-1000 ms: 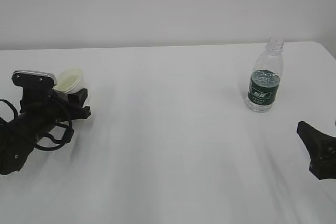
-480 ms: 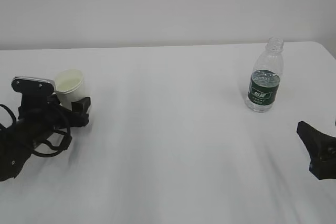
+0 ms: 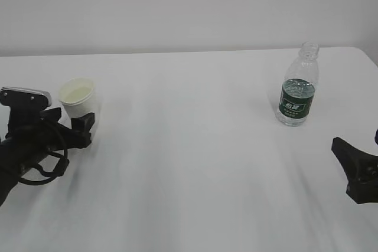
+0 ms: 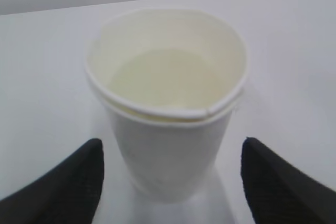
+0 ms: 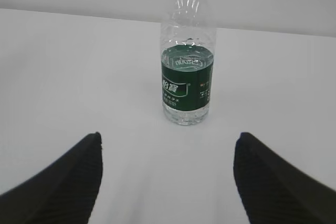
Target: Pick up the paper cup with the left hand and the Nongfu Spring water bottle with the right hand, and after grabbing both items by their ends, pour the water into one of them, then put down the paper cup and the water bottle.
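Both grippers stand with their jaws apart and empty. From the exterior view, the left hand [image 3: 75, 126], a black arm with looping cables and a silver-grey box module, lies low on the white table [image 3: 195, 163] with its fingers just in front of the small white tapered paper cup [image 3: 78, 98], which stands upright near the table's left side. Well apart on the right stands the small clear ribbed Nongfu Spring water bottle [image 3: 297, 87] with its dark green label band, upright and uncapped. The right hand [image 3: 354, 169], blocky and black, sits at the right edge, nearer the camera than the bottle and clear of it.

From the left wrist view, the cup [image 4: 167, 103] fills the middle, its cream-yellow inside in plain sight; whether liquid lies in it I cannot tell. Two black fingertips [image 4: 63, 182] flank its base, spread wider than the cup and not touching it.

From the right wrist view, the bottle [image 5: 187, 61] stands some way ahead between the spread fingertips [image 5: 58, 177], with the water [image 5: 186, 115] low in it.

Judging by this, both items are set down and released, so the task looks finished or nearly so, with only the arms' retreat left.
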You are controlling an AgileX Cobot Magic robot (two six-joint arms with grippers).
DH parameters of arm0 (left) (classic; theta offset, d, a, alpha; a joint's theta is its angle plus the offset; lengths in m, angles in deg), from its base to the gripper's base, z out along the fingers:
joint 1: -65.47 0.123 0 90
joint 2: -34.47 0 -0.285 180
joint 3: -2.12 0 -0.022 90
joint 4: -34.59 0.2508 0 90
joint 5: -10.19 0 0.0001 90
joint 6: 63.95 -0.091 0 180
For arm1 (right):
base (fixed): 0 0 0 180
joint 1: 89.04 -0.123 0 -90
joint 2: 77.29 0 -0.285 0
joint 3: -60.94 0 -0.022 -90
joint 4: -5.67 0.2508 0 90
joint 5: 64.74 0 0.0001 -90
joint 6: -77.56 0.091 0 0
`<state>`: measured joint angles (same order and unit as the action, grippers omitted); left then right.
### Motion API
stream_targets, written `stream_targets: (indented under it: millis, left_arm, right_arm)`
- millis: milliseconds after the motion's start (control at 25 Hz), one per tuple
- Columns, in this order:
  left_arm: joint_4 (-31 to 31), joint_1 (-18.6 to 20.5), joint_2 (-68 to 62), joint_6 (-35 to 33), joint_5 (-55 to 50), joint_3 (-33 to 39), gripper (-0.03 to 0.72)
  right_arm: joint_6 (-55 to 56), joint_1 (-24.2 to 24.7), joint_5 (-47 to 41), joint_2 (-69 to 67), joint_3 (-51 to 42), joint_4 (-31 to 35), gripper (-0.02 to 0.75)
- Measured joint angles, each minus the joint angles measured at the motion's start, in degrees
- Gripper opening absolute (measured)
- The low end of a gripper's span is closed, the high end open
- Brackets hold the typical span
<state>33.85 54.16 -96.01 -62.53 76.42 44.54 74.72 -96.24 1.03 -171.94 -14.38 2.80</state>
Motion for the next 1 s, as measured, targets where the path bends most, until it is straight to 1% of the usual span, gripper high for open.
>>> stream_targets:
  millis: [360,600,760,1000]
  left_arm:
    - [0.75,0.0,7.72,1.72,0.0,6.67,0.59]
    - [4.0,0.0,12.01,1.85,0.0,10.26,0.589]
    - [4.39,0.0,15.74,1.95,0.0,12.53,0.588]
    - [5.51,0.0,23.24,1.95,0.0,13.42,0.587]
  right_arm:
    - [0.16,0.0,0.0,0.0,0.0,-2.84,0.59]
    - [1.68,0.0,0.0,0.0,0.0,-4.45,0.59]
    - [2.04,0.0,0.0,0.0,0.0,-4.49,0.59]
    - [2.16,0.0,0.0,0.0,2.24,-4.89,0.59]
